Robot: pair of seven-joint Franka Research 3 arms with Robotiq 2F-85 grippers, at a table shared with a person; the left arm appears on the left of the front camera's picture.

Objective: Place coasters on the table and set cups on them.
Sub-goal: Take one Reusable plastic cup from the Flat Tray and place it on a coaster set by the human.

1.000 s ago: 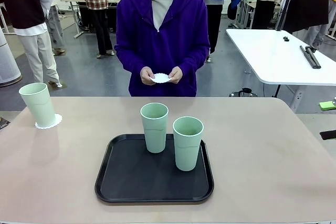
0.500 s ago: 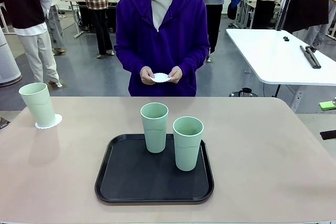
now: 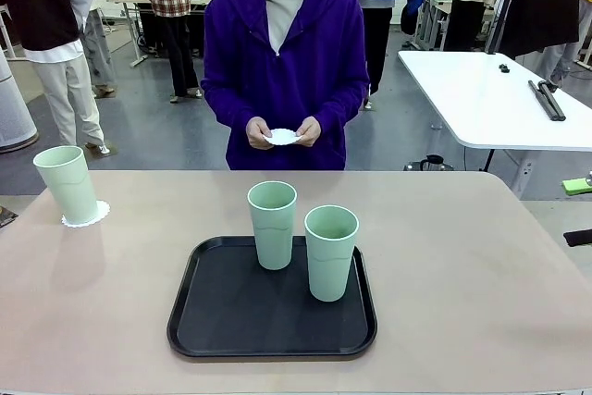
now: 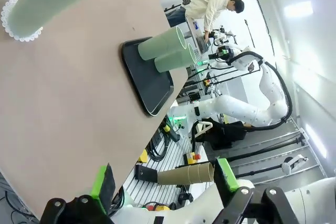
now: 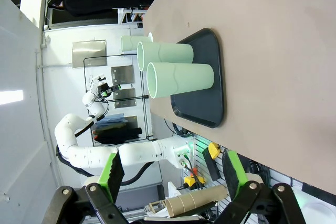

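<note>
Nearest me, in the wrist views, the left gripper (image 4: 163,179) has its green-padded fingers spread wide with nothing between them. The right gripper (image 5: 173,174) is spread just as wide and is equally bare.

The table (image 3: 462,284) is a beige, matte top that spans the front view. A black tray (image 3: 231,321) with rounded corners lies flat at its near middle.

Two cups stand upright on the tray, just beside each other. I see the front cup (image 3: 330,253) right of the tray's centre and the rear cup (image 3: 272,225) at its far edge.

The left cup (image 3: 67,184) stands upright near the table's far left corner, well apart from the tray. It rests on a coaster (image 3: 90,216) whose lacy rim shows around its base.

At the far edge a person in a purple hoodie stands facing me. Both hands (image 3: 259,133) hold a second coaster (image 3: 283,137) at waist height, off the table.

Beyond, the room has a grey floor. A white table (image 3: 481,99) stands at far right, and several other people stand in the background.
</note>
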